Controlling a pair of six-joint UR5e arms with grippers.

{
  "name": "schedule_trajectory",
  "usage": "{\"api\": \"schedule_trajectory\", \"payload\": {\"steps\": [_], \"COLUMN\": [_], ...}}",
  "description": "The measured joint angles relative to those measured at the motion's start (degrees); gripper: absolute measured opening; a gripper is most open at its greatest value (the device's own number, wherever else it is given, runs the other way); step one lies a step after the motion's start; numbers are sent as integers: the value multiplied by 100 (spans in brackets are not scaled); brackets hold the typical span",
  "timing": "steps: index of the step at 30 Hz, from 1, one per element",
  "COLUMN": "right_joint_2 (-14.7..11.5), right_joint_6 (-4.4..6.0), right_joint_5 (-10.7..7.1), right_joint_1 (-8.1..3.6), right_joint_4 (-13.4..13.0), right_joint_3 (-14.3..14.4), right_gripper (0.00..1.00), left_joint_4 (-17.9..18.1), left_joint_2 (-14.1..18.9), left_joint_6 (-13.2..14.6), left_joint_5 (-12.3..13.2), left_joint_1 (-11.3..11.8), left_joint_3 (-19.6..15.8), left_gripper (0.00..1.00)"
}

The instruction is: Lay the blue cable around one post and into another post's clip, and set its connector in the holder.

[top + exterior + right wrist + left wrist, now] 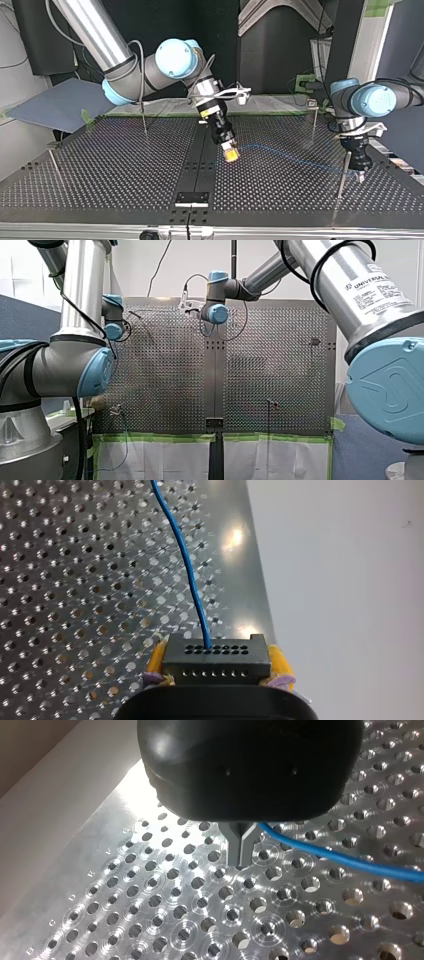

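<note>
Right jaws (yellow pads [278,662]) clamp connector [216,660] over perforated table [75,580].

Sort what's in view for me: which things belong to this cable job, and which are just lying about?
Job: blue cable; connector, held in right gripper; left gripper, shut on the cable; posts; perforated table.
Lying about: grey board beside the table; green tape along its edge.

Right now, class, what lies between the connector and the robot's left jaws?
The blue cable, strung from connector to jaws over bare table, in the top view.
</note>
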Motion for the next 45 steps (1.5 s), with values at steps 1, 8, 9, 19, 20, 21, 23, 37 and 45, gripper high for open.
{"api": "schedule_trajectory", "payload": {"steps": [1,8,9,19,20,21,23,37,45], "right_joint_2": [5,46,52,71,71,71,71,-70,-468], "right_joint_6": [1,-51,-70,-256,-268,-277,-290,-383,-317], "right_joint_5": [10,86,110,560,619,664,761,1447,1885], "right_joint_1": [0,-14,-15,-31,-33,-36,-42,-61,-115], "right_joint_4": [17,266,308,605,600,591,564,169,-266], "right_joint_3": [0,1,3,266,319,362,454,1138,1577], "right_gripper": [0,0,0,0,0,0,0,0,0], "left_joint_4": [1,-18,-20,8,17,28,37,15,-115], "left_joint_2": [0,0,1,2,2,2,1,2,3], "left_joint_6": [-2,-26,-38,-203,-224,-245,-267,-468,-489], "left_joint_5": [0,-28,-57,-246,-220,-179,-124,-277,-582], "left_joint_1": [-2,-9,-10,-30,-40,-55,-84,-217,-253], "left_joint_3": [0,-28,-44,-187,-190,-192,-193,-192,-192], "left_gripper": [16,85,85,91,91,91,93,98,98]}}
